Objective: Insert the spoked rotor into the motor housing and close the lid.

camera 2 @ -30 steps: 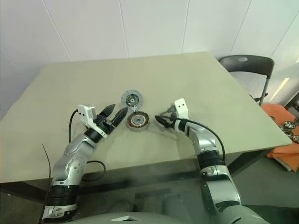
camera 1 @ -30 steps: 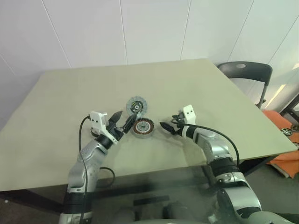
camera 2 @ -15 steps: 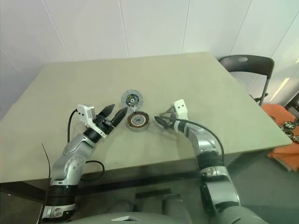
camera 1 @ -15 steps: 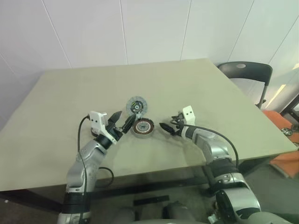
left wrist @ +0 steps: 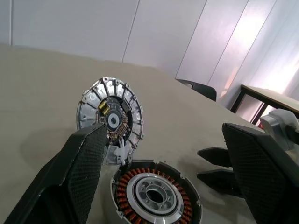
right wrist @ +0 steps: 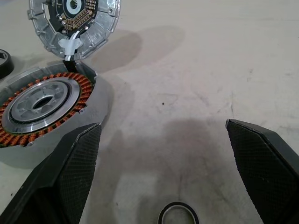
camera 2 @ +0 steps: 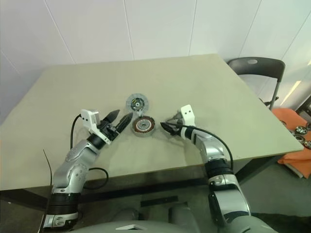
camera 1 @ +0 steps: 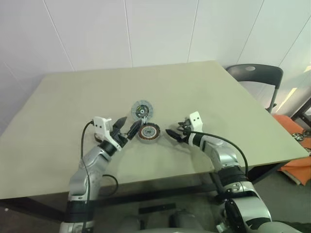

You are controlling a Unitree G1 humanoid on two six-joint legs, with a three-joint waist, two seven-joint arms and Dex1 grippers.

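1. Nearest me, my left gripper [camera 1: 127, 127] hangs low over the table [camera 1: 58, 107], fingers spread wide and holding nothing, tips just beside the housing [camera 1: 148, 132] on its left
2. My right gripper [camera 1: 173, 133] sits on the other side of the housing, also spread apart and empty, tips pointing at it but not touching
3. Just under the right gripper I see a small dark ring [right wrist: 178, 216] lying flat on the tabletop
4. The housing rests flat on the table between both grippers, copper coils facing up around a pale centre
5. The lid [camera 1: 142, 109] stands tilted up right behind the housing, its lower edge joined to the housing rim by a small white piece; greenish specks and a central hub show on its face
6. The tabletop is a plain beige-green matte sheet, lightly scuffed in the right wrist view
7. Beyond the far right corner stands a dark chair [camera 1: 256, 75]
8. Further right on the floor I see something orange [camera 1: 297, 131]
9. White panelled wall [camera 1: 160, 29] closes the room behind the table
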